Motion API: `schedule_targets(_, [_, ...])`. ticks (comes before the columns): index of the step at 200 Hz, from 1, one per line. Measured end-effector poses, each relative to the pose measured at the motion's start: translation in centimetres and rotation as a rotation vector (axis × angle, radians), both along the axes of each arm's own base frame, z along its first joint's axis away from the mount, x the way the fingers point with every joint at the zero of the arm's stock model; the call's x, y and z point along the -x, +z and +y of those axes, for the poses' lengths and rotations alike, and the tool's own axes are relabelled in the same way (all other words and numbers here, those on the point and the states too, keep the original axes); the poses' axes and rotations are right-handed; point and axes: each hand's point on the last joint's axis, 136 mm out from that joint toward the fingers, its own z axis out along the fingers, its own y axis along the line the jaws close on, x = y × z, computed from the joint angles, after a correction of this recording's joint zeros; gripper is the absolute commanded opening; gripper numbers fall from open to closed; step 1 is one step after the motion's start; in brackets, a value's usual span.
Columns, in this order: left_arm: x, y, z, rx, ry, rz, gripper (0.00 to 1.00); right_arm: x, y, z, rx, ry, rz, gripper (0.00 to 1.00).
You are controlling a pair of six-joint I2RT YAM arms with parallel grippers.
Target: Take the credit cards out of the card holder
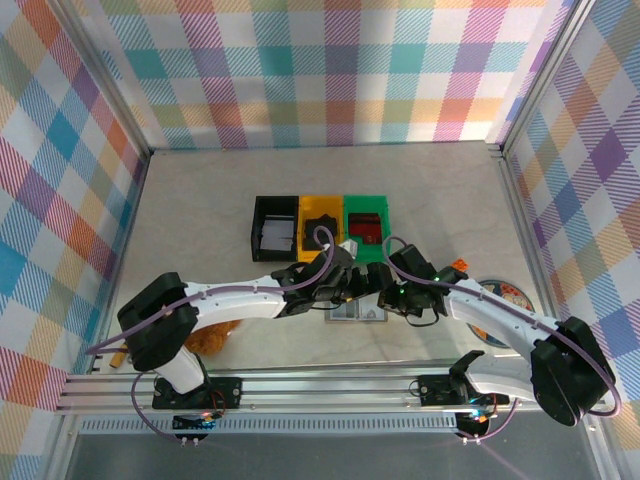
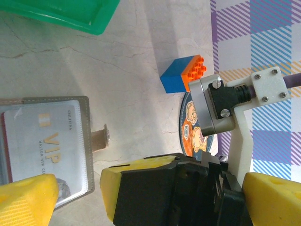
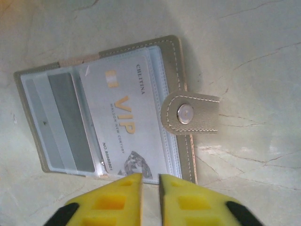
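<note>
Card holder (image 3: pixel 47 127) lying open on the bench (image 3: pixel 244 47), beneath both grippers.
Best done by pinning the holder with the left gripper (image 2: pixel 150 200), jaws spread wide and empty, while the right gripper (image 3: pixel 150 183), jaws barely parted and empty, draws the VIP card (image 3: pixel 127 122) out edgewise. Grey stitched leather, clear sleeves, snap tab (image 3: pixel 188 113).

Bright, even light; soft shadows across the table (image 1: pixel 200 200); faint sheen on the card holder (image 3: pixel 66 108); wrist close-ups slightly soft.
</note>
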Motion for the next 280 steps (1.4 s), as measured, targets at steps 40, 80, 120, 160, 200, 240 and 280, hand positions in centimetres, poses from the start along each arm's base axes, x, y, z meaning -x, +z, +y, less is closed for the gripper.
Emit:
schedule_targets(40, [0.1,0.8,1.2,-0.028,0.004,-0.043,1.00,0.0,0.4,-0.1,-0.019,0.010,0.003,0.34])
schedule_targets(80, [0.7,-1.6,2.9,-0.105,0.012,-0.022,1.00,-0.1,0.7,0.5,-0.057,0.019,0.021,0.28])
schedule_targets(120, [1.0,-3.3,4.1,-0.164,0.020,-0.003,1.00,-0.2,0.0,1.4,-0.081,0.035,0.052,0.28])
schedule_targets(160, [1.2,-4.2,5.1,-0.226,0.026,0.001,1.00,-0.4,-0.9,1.4,-0.061,0.032,0.077,0.27])
schedule_targets(200, [1.4,-5.1,6.4,-0.291,0.037,0.014,1.00,-0.7,-1.5,1.6,-0.052,0.033,0.087,0.26])
schedule_targets(240, [1.6,-5.3,6.8,-0.318,0.026,0.008,1.00,-1.2,-1.7,1.8,-0.052,0.042,0.073,0.22])
schedule_targets(280, [1.8,-5.3,6.8,-0.316,-0.001,-0.009,0.98,-1.7,-2.1,1.6,-0.046,0.034,0.070,0.21])
